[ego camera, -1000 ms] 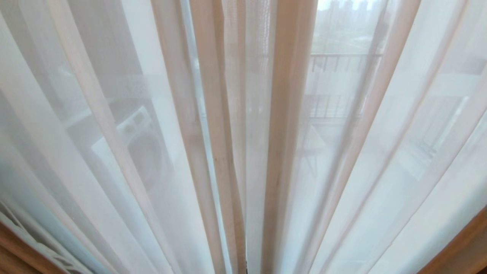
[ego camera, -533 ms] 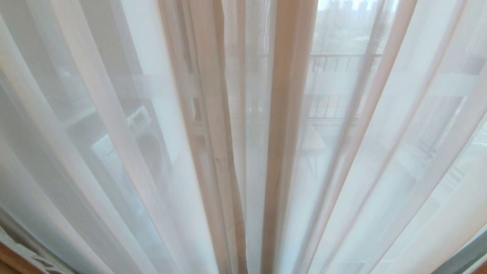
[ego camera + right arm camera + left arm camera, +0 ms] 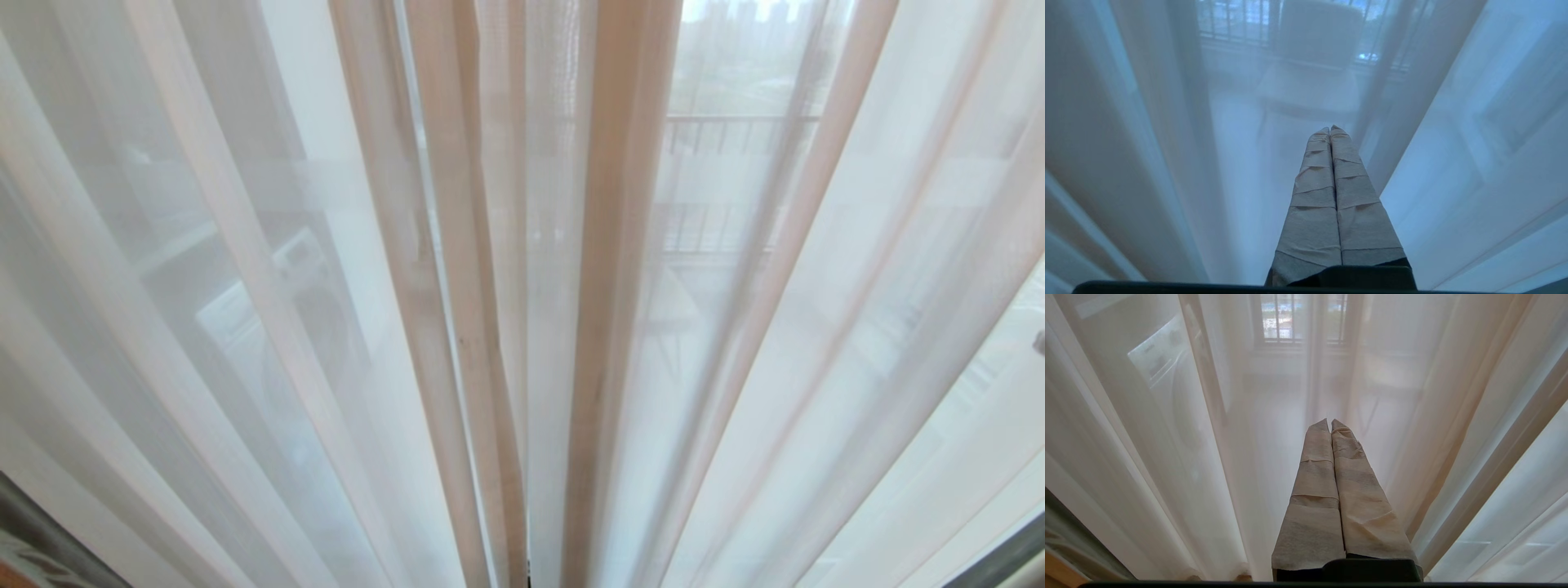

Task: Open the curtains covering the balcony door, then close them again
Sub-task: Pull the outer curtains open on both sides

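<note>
The curtains (image 3: 522, 286) hang drawn across the whole head view as thin white sheers, with denser beige pleats (image 3: 457, 245) meeting at the middle. The balcony door shows only dimly through them, as a pale horizontal band (image 3: 269, 184) on the glass. Neither arm is in the head view. In the left wrist view my left gripper (image 3: 1329, 421) points at the sheers (image 3: 1229, 457), its tape-wrapped fingers (image 3: 1314, 490) pressed together with nothing between them. My right gripper (image 3: 1329, 128) is likewise shut and empty in front of the sheers (image 3: 1167, 163).
Behind the cloth stand a white washing machine (image 3: 302, 302) on the left, a pale chair (image 3: 1310, 81) and a dark balcony railing (image 3: 735, 131). A dark strip (image 3: 996, 563) crosses the head view's lower right corner.
The sheer folds have swayed, mostly at the right and lower left. The brown strips in the head view's lower corners have given way to dark ones and more white cloth.
</note>
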